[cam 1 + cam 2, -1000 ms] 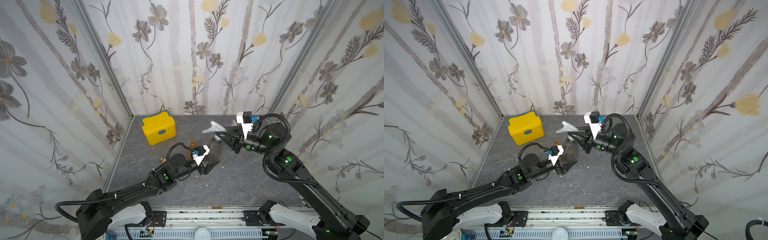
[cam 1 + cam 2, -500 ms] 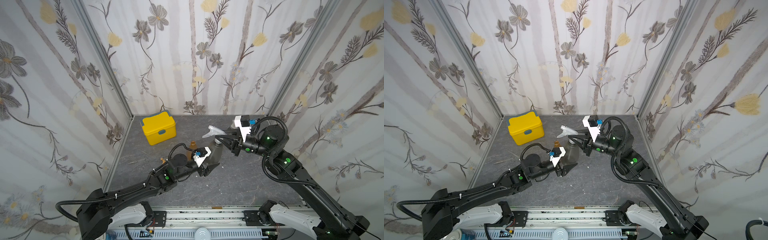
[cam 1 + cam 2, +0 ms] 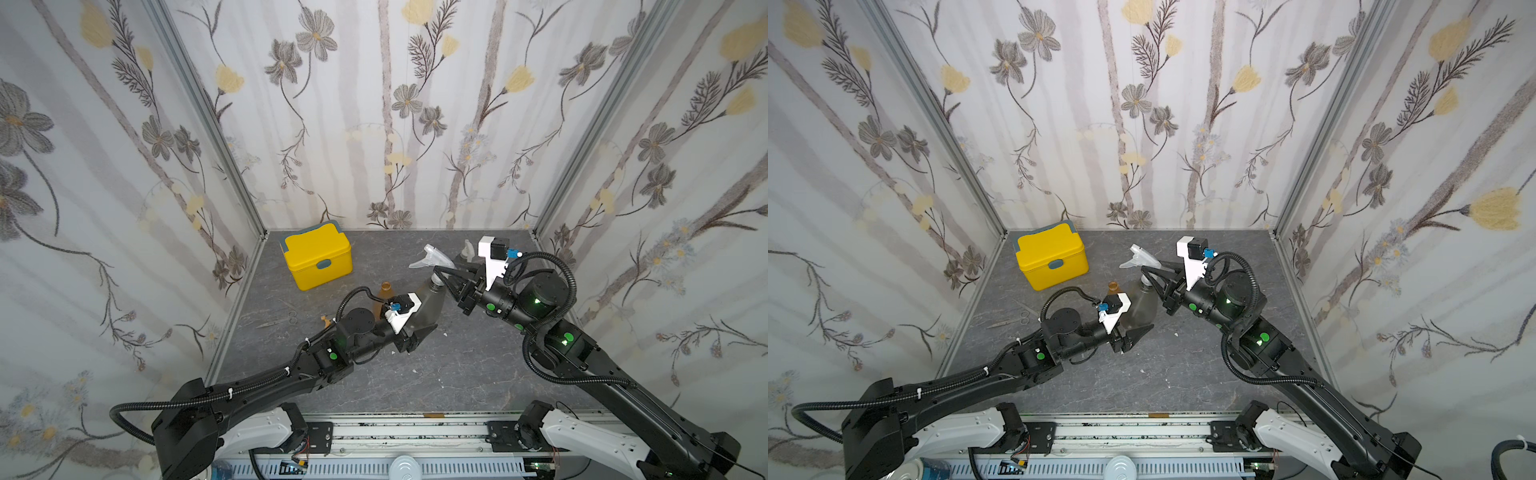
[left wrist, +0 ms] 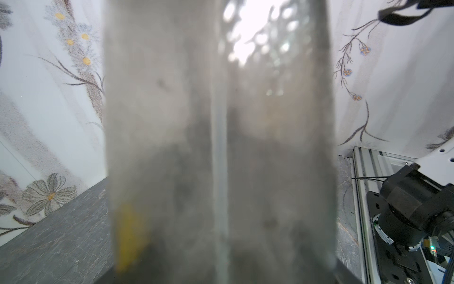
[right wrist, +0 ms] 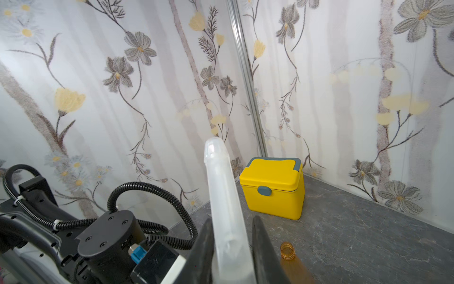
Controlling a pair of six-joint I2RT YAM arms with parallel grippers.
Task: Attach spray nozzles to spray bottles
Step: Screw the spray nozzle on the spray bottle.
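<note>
Two tools are engaged. The right tool is clamped on the clear nozzle, which sits at the neck of the grey bottle. The left tool is clamped on that bottle's lower body and holds it tilted over the middle of the surface. In the left wrist view a pale dip tube runs down inside the bottle, so the tube is in. Whether the collar has caught the thread cannot be told.

Risks:
- The tilt may put collar and neck out of line, causing a cross-thread or jam.
- The smooth wall may turn in the left grip under twisting load.
- The amber bottle stands uncapped just beside the left wrist and could be knocked over.
</note>
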